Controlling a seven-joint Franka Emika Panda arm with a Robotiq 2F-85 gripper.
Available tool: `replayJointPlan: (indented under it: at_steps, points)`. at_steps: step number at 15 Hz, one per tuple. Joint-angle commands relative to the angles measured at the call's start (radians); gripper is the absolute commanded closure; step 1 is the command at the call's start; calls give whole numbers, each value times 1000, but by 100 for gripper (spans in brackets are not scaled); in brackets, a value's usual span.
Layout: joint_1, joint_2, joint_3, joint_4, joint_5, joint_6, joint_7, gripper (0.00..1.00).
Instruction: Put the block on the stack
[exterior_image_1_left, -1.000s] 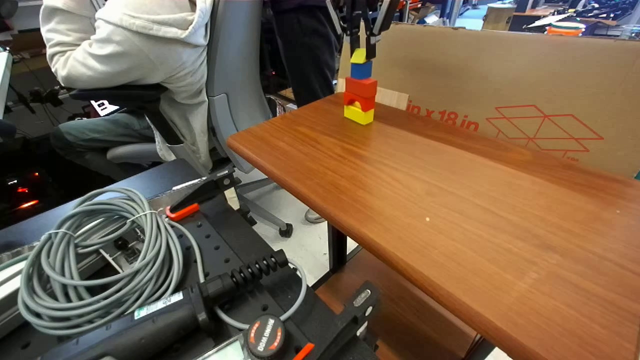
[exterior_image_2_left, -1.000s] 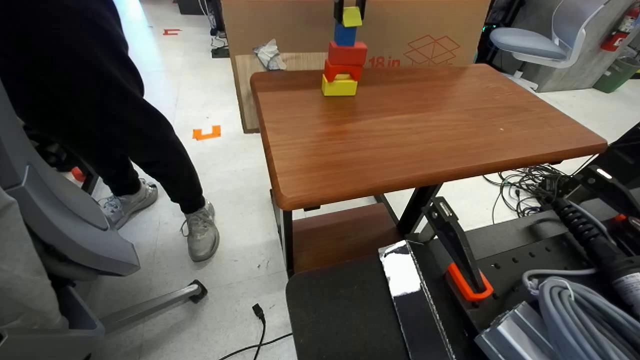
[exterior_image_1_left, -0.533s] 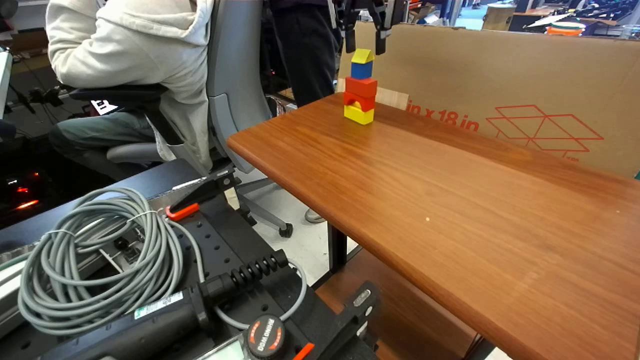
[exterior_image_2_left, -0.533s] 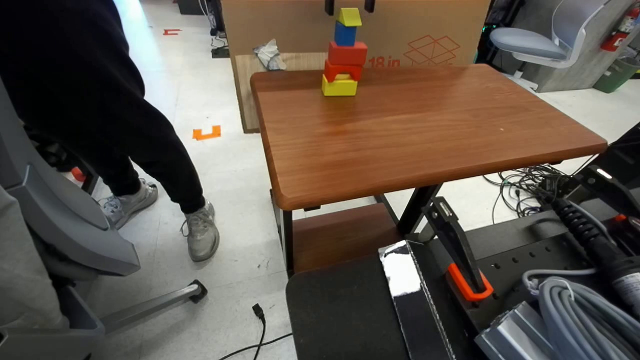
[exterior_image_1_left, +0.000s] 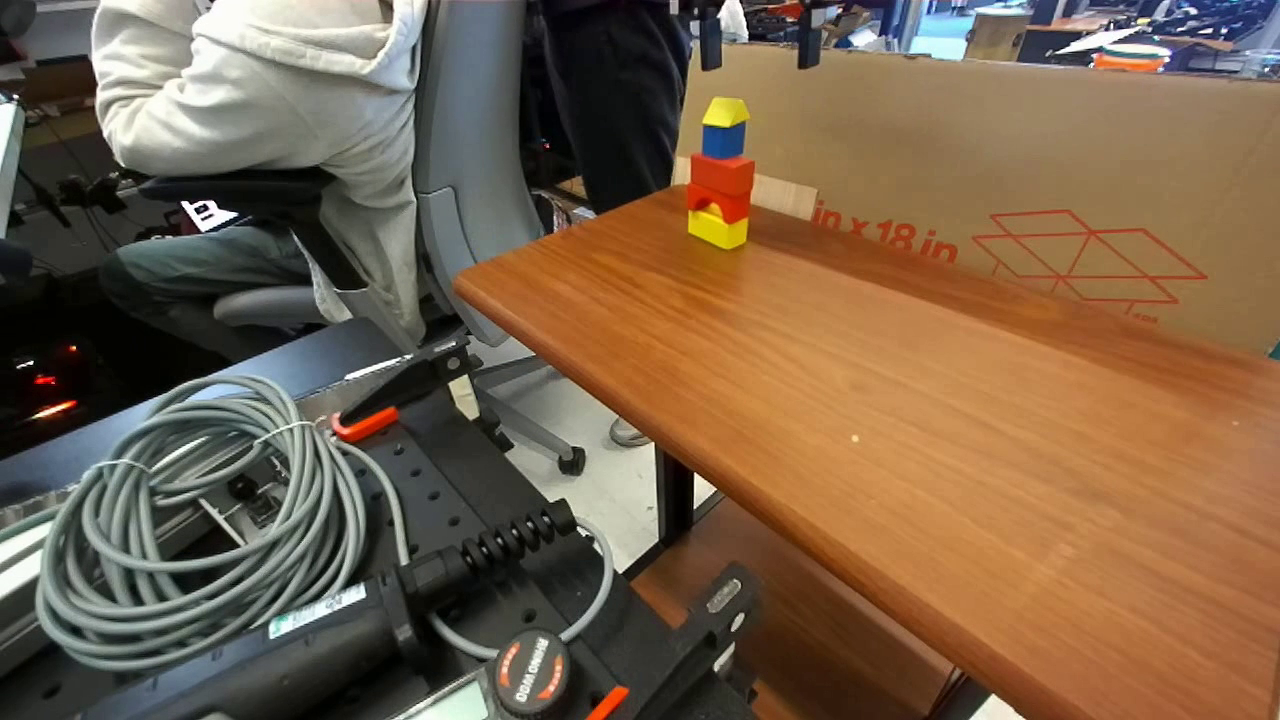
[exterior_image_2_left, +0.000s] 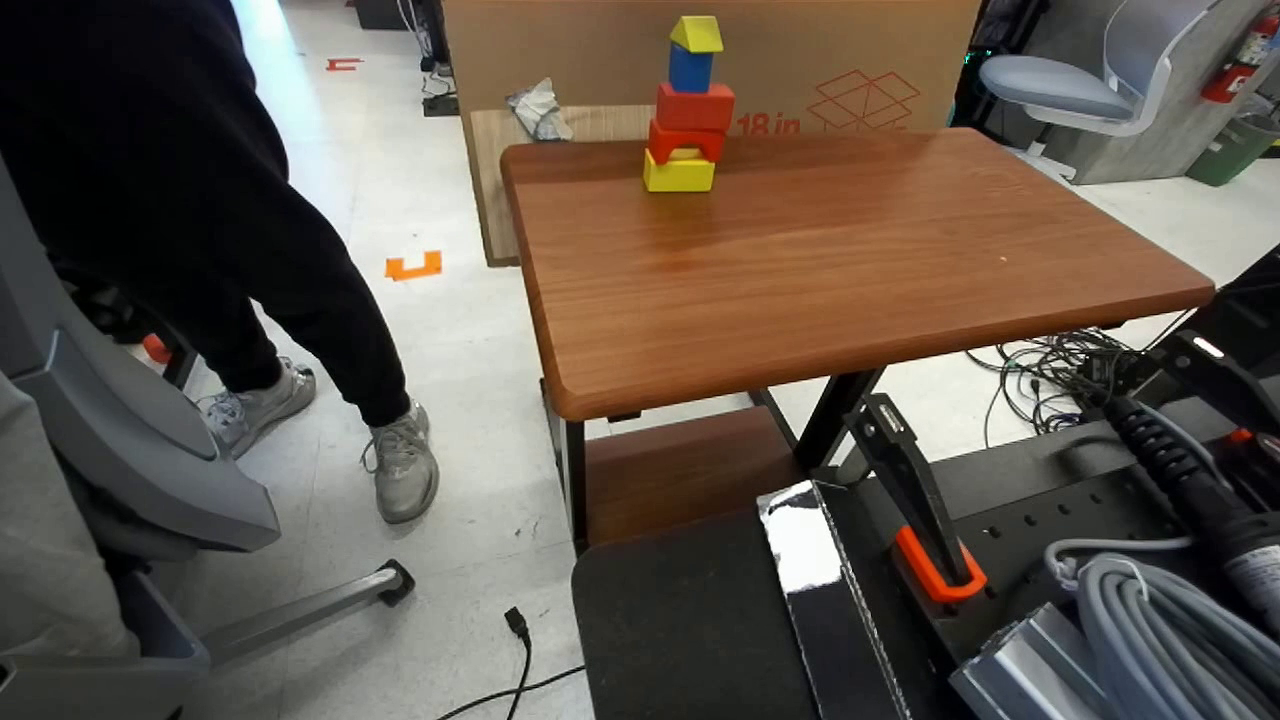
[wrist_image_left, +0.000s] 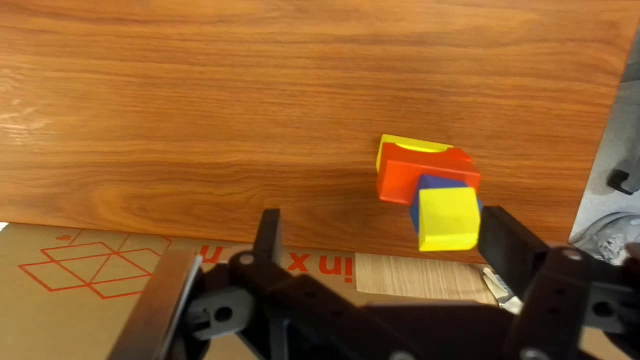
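The yellow block (exterior_image_1_left: 726, 112) rests on top of the blue piece of the stack (exterior_image_1_left: 721, 175), its sloped sides making a roof shape. In an exterior view the block (exterior_image_2_left: 697, 34) again caps the upright stack (exterior_image_2_left: 694, 107). Above and clear of it, my gripper (exterior_image_1_left: 760, 50) stands wide open with nothing held; only its fingertips show at the top edge there. From the wrist view I look down on the block (wrist_image_left: 448, 217), which appears near the right-hand finger of the gripper (wrist_image_left: 382, 215). Lower pieces of the stack (wrist_image_left: 400, 182) are partly covered by it.
The stack stands near a corner of the wooden table (exterior_image_1_left: 900, 400). A large cardboard box (exterior_image_1_left: 1000, 150) rises behind the far edge. A person in dark trousers (exterior_image_2_left: 200, 200) and a grey chair (exterior_image_1_left: 465, 150) are close by.
The gripper's fingers have opened and let go of the yellow block, then the gripper has risen away, out of one exterior view. The block, slightly tilted before, now sits level on the blue piece.
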Motion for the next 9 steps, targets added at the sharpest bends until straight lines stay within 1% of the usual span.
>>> replayJointPlan:
  at_steps: [1, 3, 4, 6, 9]
  points:
    - [-54, -190, 2, -193, 3, 6, -91, 0]
    - [-91, -261, -4, -274, 5, 20, -141, 0]
    - [-67, -156, 4, -153, -2, -2, -87, 0]
    - [-83, -187, 2, -181, -2, -2, -95, 0]
    - [-74, -169, 8, -174, -2, 0, -91, 0]
